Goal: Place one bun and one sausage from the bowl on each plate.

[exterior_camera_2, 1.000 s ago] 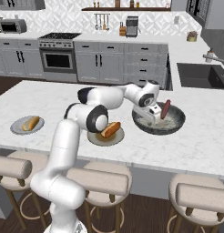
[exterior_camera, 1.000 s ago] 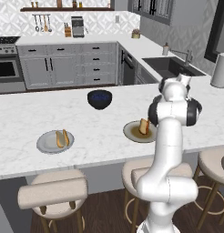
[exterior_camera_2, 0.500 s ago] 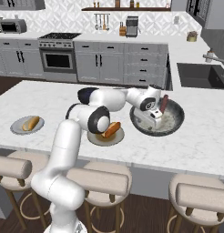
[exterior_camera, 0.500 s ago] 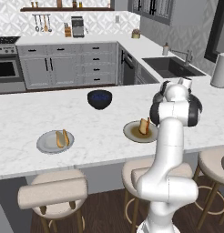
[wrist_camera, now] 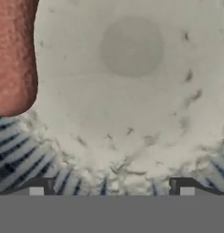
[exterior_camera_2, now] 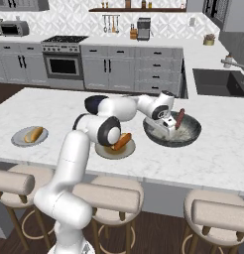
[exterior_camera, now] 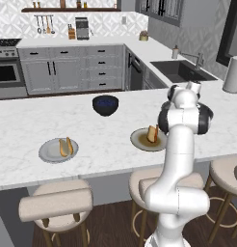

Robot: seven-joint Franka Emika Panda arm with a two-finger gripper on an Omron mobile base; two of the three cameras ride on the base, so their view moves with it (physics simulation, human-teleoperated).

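Marble tabletop [exterior_camera_2: 213, 149] carries everything. Since a moment ago the fingers [exterior_camera_2: 169, 125] have been lowered into the wide bowl [exterior_camera_2: 189, 138] — spread wide, holding nothing. One sausage [exterior_camera_2: 179, 118] leans on the rim just beside them. Each plate is loaded: the tan-centred plate [exterior_camera_2: 105, 151] left of the fingers, the light grey plate [exterior_camera_2: 19, 142] well farther left. By the look of it, little remains to be done.

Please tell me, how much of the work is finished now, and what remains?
Done: the light grey plate holds a bun; whether a sausage too, I cannot tell. The tan-centred plate holds a bun. In hand: the gripper is down in the wide bowl, fingers open, beside a sausage, not yet gripping. Left: move that sausage to a plate.
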